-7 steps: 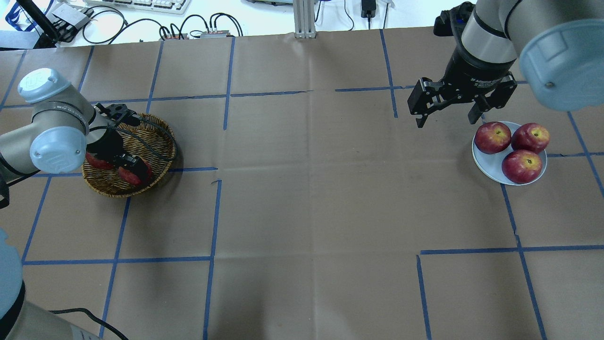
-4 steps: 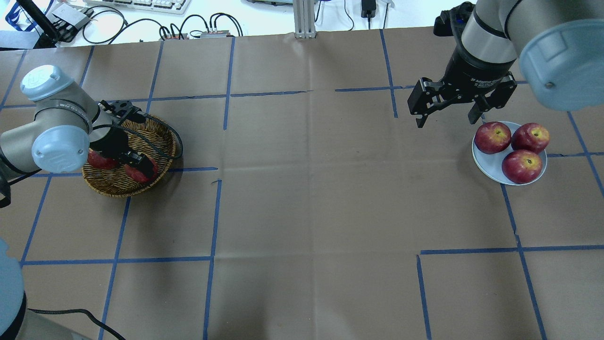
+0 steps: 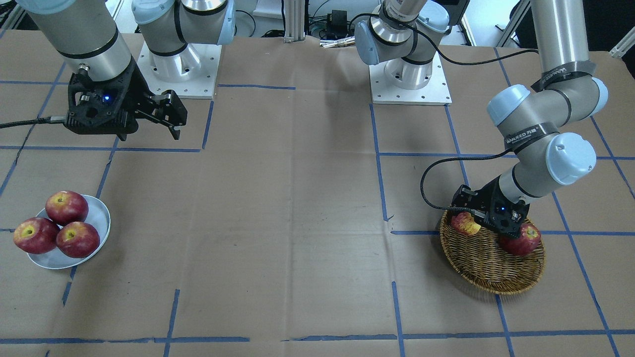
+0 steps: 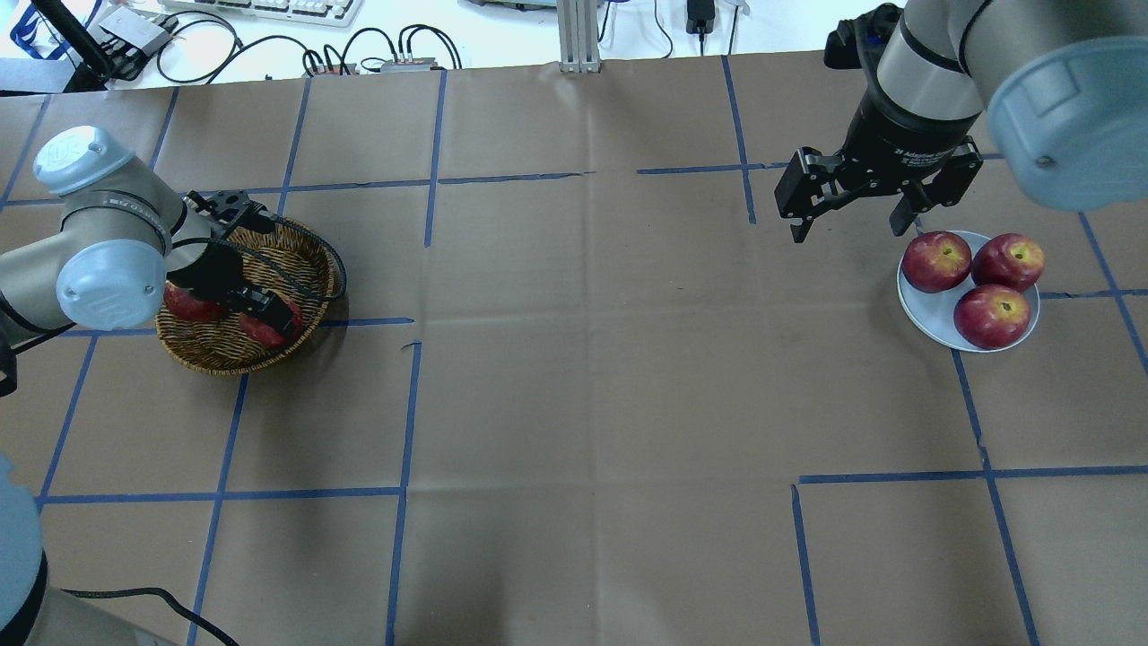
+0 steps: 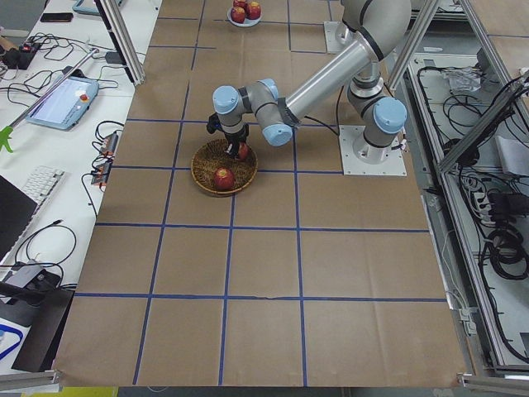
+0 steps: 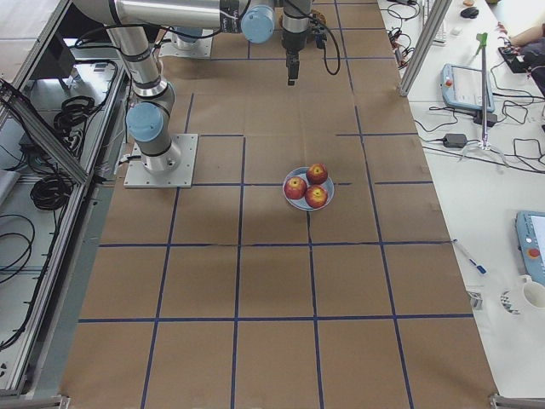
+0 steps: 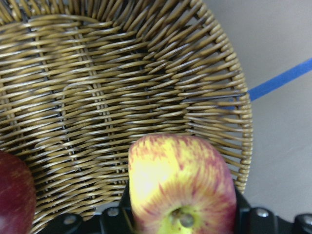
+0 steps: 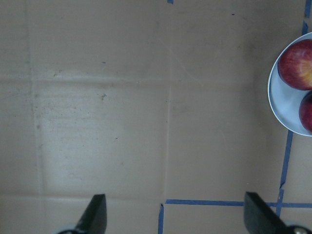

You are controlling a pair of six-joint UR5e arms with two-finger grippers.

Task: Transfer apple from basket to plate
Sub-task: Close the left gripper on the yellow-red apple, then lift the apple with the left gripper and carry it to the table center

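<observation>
The wicker basket (image 4: pixel 215 354) stands at the table's left. My left gripper (image 4: pixel 271 319) is down in it, shut on the pale yellow-and-red apple (image 7: pixel 180 185), which sits low over the weave near the basket's rim (image 3: pixel 465 224). A dark red apple (image 4: pixel 186 303) lies in the basket under my left wrist. The small plate (image 4: pixel 933 314) stands at the far right and holds three dark red apples (image 4: pixel 935 261). My right gripper (image 4: pixel 847 231) is open and empty, hovering just left of and beyond the plate.
Brown paper with blue tape lines covers the table (image 4: pixel 583 359). Cables and keyboards lie beyond the far edge (image 4: pixel 269 36). The two arm bases (image 3: pixel 407 74) stand at the robot's side. A desk with devices runs along the table's far side.
My left gripper, with the pale apple in it, has shifted slightly rightward and away inside the basket. The right arm and the plate's apples have not moved.
</observation>
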